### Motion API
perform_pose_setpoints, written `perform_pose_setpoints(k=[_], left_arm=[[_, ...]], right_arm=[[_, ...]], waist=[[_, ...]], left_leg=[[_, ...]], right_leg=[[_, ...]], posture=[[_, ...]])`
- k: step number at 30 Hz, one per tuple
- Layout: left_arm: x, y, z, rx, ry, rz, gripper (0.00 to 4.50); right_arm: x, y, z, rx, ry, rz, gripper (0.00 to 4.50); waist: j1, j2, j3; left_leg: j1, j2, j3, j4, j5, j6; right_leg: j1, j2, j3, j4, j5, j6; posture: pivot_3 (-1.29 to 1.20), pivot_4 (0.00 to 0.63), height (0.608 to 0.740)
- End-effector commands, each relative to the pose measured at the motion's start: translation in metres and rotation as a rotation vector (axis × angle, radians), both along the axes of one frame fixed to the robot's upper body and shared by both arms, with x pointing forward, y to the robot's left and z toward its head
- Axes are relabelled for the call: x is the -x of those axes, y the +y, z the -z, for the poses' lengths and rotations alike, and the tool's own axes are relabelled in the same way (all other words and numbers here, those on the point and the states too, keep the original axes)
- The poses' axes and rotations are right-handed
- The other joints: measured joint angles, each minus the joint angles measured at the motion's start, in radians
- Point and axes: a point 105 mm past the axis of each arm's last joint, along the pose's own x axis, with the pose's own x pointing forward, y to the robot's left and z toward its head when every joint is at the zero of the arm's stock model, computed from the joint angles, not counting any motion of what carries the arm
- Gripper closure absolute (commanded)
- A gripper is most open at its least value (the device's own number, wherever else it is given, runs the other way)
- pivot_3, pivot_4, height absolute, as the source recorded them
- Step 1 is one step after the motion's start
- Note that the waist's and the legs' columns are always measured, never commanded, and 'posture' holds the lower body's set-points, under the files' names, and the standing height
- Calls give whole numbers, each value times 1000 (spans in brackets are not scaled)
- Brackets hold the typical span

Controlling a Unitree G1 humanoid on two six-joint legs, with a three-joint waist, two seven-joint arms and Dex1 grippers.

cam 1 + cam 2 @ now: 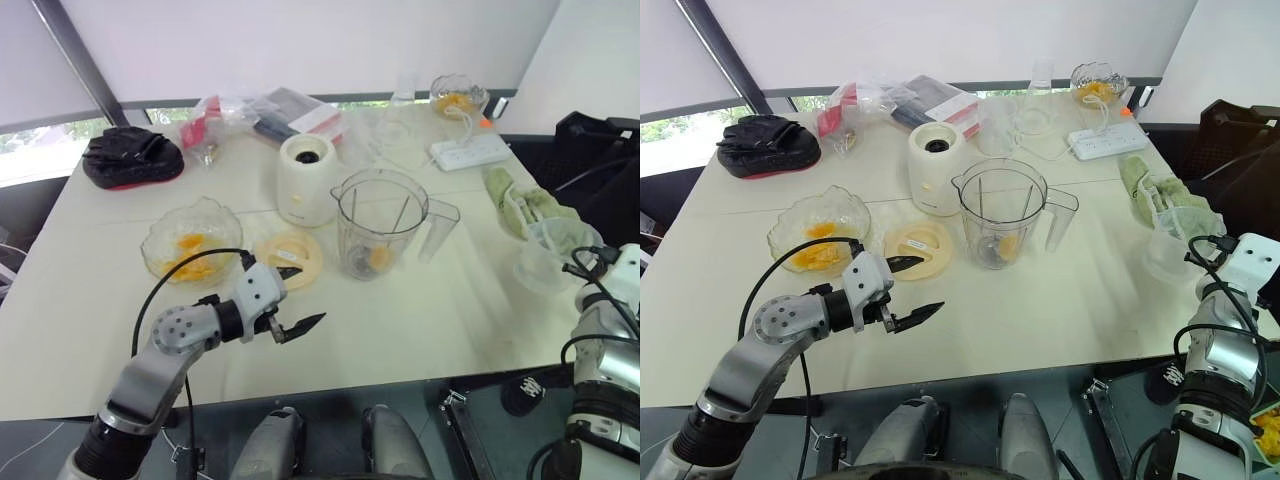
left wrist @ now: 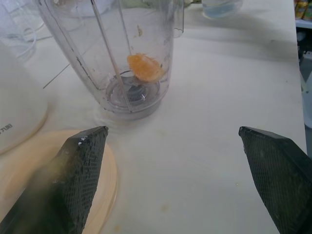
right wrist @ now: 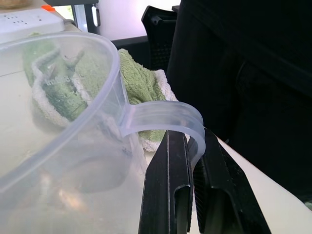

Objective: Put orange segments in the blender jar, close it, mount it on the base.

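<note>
Mid-table the jar (image 1: 378,225) has one orange piece (image 2: 145,67) in it (plenty more in the bowl (image 1: 215,212)), lid (image 1: 300,248) off beside the base (image 1: 306,180), nothing mounted yet, left gripper (image 1: 310,294) wide open and empty, right gripper (image 3: 191,146) pinched on a jug handle (image 3: 161,114).

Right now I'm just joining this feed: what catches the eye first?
The jar stands in the middle, one orange segment at its bottom, its lid to its left. The left gripper hovers open by the lid. The right gripper grips a cup at the table's right edge.
</note>
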Motion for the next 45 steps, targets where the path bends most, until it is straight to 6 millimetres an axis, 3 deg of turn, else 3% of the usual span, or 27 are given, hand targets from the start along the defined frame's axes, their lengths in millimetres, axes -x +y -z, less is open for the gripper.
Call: perform_pose_setpoints(k=[1,6,17,24,35,45], left_arm=[[-1,-1,-8,1,-46,17,0],[-1,1,-8,-6,-50,20,0],[-13,8,-10,-6,-58,10,0],[-23,7,-20,159,-2,-8,0],[-33,2,-14,158,-18,-6,0],[-36,2,-12,145,-38,-12,0]], right_arm=[[5,2,-3,12,-17,6,4483],[-2,18,-22,13,-108,-31,4483],[-22,77,-107,65,-363,-202,4483],[-37,99,-153,167,-398,-311,4483],[-48,138,-227,364,-458,-487,4483],[-46,170,-244,467,-457,-622,4483]], waist=[[0,0,0],[-3,0,0],[-8,7,3],[-4,7,3],[-8,7,3],[-5,7,3]], left_leg=[[0,0,0,0,0,0],[0,0,0,0,0,0],[0,0,1,-4,1,-3],[0,0,1,-5,2,-3],[0,0,2,-10,4,-6],[-1,0,2,-11,4,-6]], right_leg=[[0,0,0,0,0,0],[0,0,0,0,0,0],[-4,0,1,0,0,0],[-4,0,1,0,0,0],[-7,0,1,0,0,0],[-7,-1,1,0,0,0]], posture=[[0,150,740],[0,150,740],[0,150,740],[0,150,740],[0,150,740],[0,150,740]])
